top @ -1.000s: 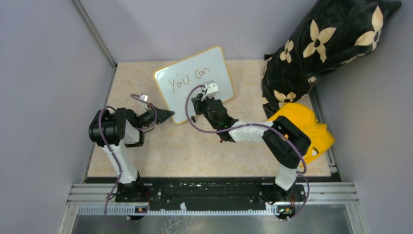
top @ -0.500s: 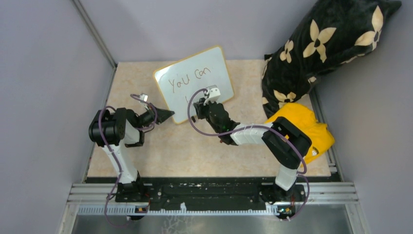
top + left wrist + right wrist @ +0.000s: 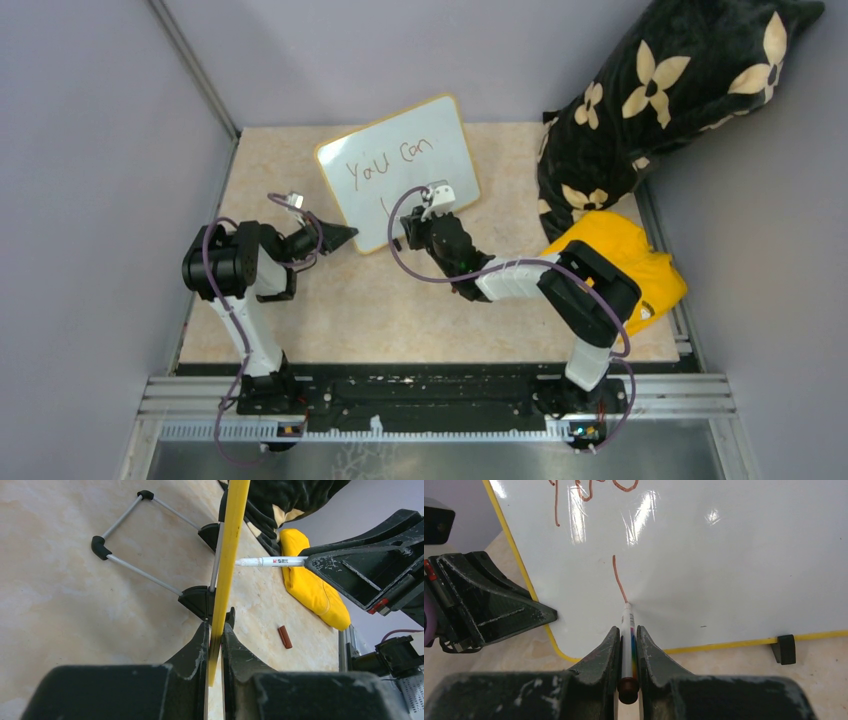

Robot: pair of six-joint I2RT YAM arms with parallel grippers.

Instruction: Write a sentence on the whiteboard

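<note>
The whiteboard (image 3: 420,140) stands tilted on its black feet at the back middle of the table. It bears "You can" (image 3: 385,160) and one short stroke (image 3: 619,577) below. My left gripper (image 3: 345,236) is shut on the board's yellow edge (image 3: 227,555) at its lower left corner. My right gripper (image 3: 405,230) is shut on a white marker (image 3: 626,630) with a dark red end cap. The marker tip touches the board at the bottom of the stroke. The marker also shows in the left wrist view (image 3: 270,561), meeting the board's face.
A black pillow with cream flowers (image 3: 660,90) lies at the back right. A yellow cloth (image 3: 640,270) lies under the right arm. A small brown marker cap (image 3: 285,636) lies on the table. The board's wire stand (image 3: 135,535) props it from behind.
My right gripper has drawn the marker downward on the board, leaving a short vertical stroke under "You can". The left gripper and the board have not moved.
</note>
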